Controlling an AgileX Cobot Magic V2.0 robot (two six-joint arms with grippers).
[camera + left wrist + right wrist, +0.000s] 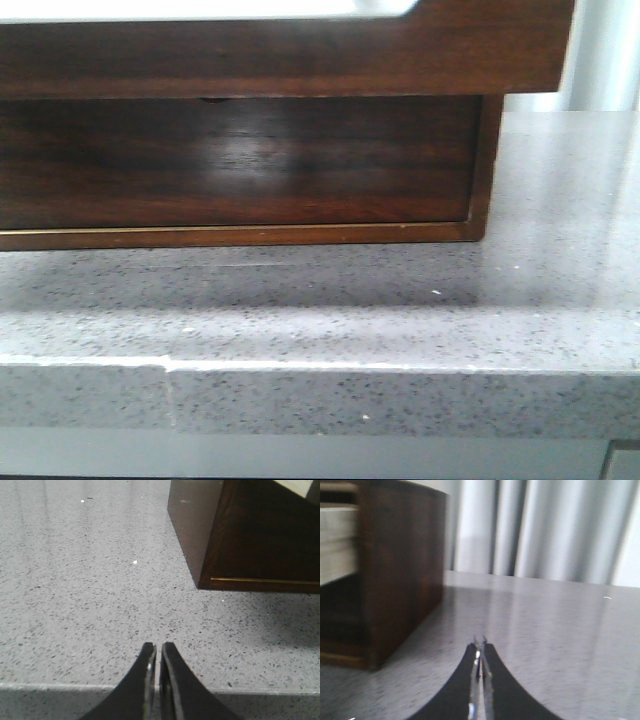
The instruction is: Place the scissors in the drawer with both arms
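Note:
The scissors show in no view. The drawer [300, 55] is the wide, glossy dark brown band across the top of the front view, with a whitish area along its top. Under it is a second dark front [240, 165] with a small notch in its top edge. My left gripper [159, 647] is shut and empty, low over the grey counter near its front edge, short of the cabinet corner [205, 575]. My right gripper [480, 647] is shut with nothing seen in it, over the counter beside the cabinet's side wall [402, 570]. Neither gripper shows in the front view.
The wooden cabinet stands on a speckled grey stone counter [320, 300] whose front edge [300, 365] runs across the front view. Pale curtains [545, 530] hang behind the counter. A pale area [337, 545] shows inside the cabinet front.

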